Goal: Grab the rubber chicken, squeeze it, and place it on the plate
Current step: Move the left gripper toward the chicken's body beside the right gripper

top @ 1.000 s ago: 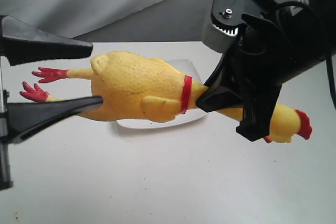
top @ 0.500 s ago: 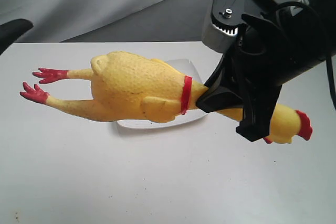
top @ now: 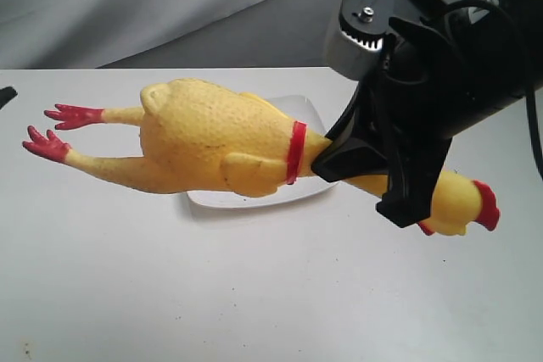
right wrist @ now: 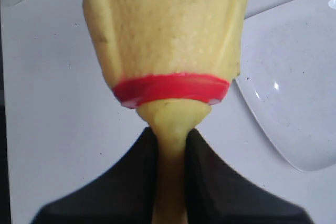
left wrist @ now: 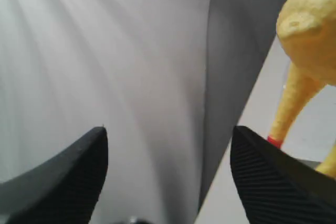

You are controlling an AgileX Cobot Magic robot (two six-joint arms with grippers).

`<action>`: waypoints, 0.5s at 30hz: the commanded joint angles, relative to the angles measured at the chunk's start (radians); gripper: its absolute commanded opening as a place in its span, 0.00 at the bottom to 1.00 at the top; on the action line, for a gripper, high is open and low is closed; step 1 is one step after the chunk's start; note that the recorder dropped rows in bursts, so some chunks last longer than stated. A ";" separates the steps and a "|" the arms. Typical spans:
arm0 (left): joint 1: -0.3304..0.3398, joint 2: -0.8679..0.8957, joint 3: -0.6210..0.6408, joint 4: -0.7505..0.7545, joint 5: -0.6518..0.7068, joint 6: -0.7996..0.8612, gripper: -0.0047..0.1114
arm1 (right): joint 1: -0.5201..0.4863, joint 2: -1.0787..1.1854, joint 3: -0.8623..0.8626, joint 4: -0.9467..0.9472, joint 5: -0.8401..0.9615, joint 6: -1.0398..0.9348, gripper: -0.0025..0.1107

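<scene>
**Rubber chicken held by the neck over the table**

The right gripper [right wrist: 170, 148] pinches the rubber chicken [top: 221, 142] at its narrow neck, between the red neck band [right wrist: 170, 90] and the head, with its jaws pressed into the rubber. The left gripper [left wrist: 169, 140] stands spread and empty beside the toy's legs, toward the table's left edge. The body hangs in front of the white square plate [top: 310, 112], which lies near the far edge of the table [top: 254, 294]. Judged step: placement. Lower steadily and centre the bulky body on the plate, since feet and head will overhang. Release only once the body rests flat.
</scene>
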 commanded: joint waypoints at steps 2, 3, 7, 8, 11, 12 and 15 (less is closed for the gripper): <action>-0.111 0.084 -0.070 -0.357 0.236 0.265 0.62 | 0.001 -0.010 -0.005 0.032 -0.007 0.002 0.02; -0.121 0.115 -0.070 -0.367 0.234 0.267 0.62 | 0.001 -0.010 -0.005 0.032 -0.007 0.002 0.02; -0.173 0.225 -0.070 -0.360 0.134 0.289 0.62 | 0.001 -0.010 -0.005 0.032 -0.003 0.002 0.02; -0.181 0.238 -0.070 -0.362 0.101 0.289 0.62 | 0.001 -0.010 -0.005 0.032 -0.003 0.002 0.02; -0.222 0.259 -0.070 -0.364 0.022 0.289 0.62 | 0.001 -0.010 -0.005 0.032 -0.003 0.002 0.02; -0.239 0.259 -0.070 -0.364 0.014 0.289 0.62 | 0.001 -0.010 -0.005 0.032 -0.003 0.002 0.02; -0.304 0.231 -0.070 -0.364 -0.035 0.289 0.62 | 0.001 -0.010 -0.005 0.032 -0.003 0.004 0.02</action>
